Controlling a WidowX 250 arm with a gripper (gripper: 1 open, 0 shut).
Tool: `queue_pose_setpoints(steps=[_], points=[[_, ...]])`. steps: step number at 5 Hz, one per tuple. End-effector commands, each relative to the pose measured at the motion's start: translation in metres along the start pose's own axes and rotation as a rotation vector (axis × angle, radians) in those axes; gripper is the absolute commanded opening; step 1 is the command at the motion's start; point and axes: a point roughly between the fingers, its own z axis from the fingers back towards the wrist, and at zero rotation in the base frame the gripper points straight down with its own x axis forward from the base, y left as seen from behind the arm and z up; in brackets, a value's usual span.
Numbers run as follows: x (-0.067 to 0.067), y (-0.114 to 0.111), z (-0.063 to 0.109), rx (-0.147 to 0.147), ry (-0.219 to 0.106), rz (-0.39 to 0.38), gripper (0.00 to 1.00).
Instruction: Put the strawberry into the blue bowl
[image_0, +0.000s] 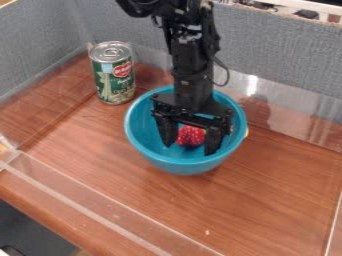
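The teal-blue bowl (150, 150) sits on the wooden table at the middle of the camera view. My gripper (191, 140) points straight down into it, low inside the rim. Its two black fingers stand spread apart, one on each side of the small red strawberry (195, 133). The strawberry rests inside the bowl between the fingers, with gaps showing beside it. Its green top is hard to make out.
A green-labelled tin can (112, 72) stands upright just left of and behind the bowl. A grey fabric wall (54, 35) runs along the back, and clear plastic panels (80, 200) edge the table at the front and left.
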Motion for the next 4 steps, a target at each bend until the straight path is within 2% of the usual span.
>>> queue_pose_setpoints(steps=[1,2,3,4], points=[[0.009,-0.002,0.026,0.0,-0.076,-0.005,1.0],[0.01,-0.003,0.035,-0.001,-0.09,-0.004,1.0],[0.012,-0.005,0.054,-0.002,-0.118,-0.006,1.0],[0.009,-0.005,0.088,-0.004,-0.158,0.004,1.0]])
